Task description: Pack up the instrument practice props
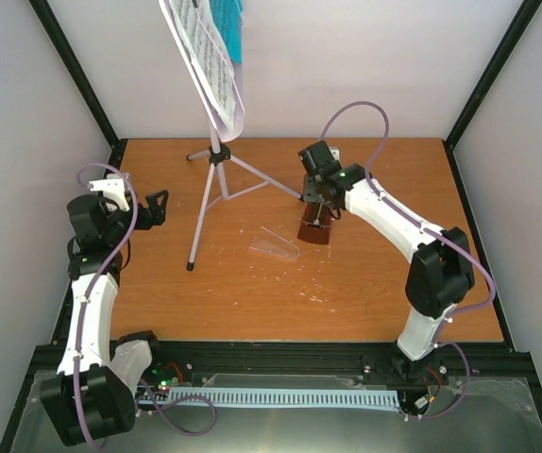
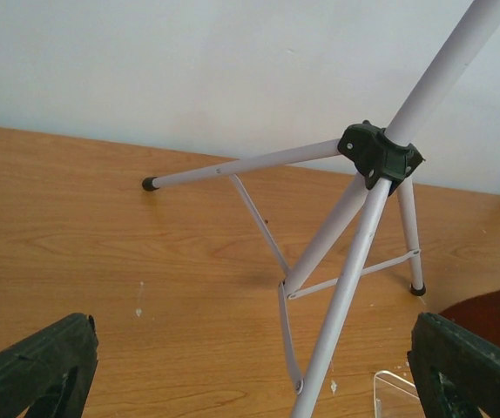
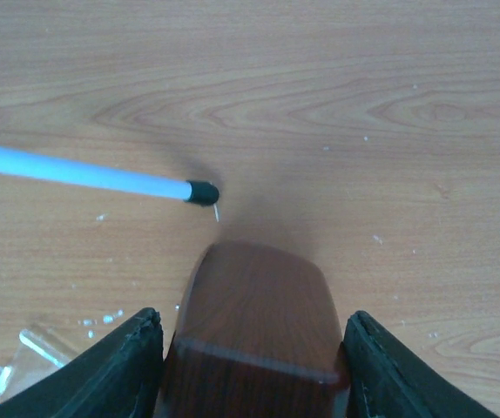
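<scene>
Right claw (image 3: pixel 254 322) straddled the metronome (image 1: pixel 313 232), clamped or not I couldn't tell; clear cover (image 1: pixel 276 247) lay off to its left. Left claw (image 2: pixel 252 324) gaped empty, music stand (image 2: pixel 381 150) upright ahead, sheet music (image 1: pixel 210 57) aboard. Nothing looked packed!

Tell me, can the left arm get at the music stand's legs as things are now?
Probably yes: the left gripper is open and faces the music stand, and only bare table lies between them.

"Where did the silver-white tripod music stand (image 1: pixel 218 158) stand?"
"Upright at the back of the table (image 1: pixel 394 283), with white sheet music (image 1: pixel 210 66) and a teal booklet (image 1: pixel 233 33) on its tilted desk."
"And the small brown pyramid metronome (image 1: pixel 314 232)?"
"Near one tripod foot, with its clear plastic cover (image 1: pixel 276 246) lying off beside it."
</scene>
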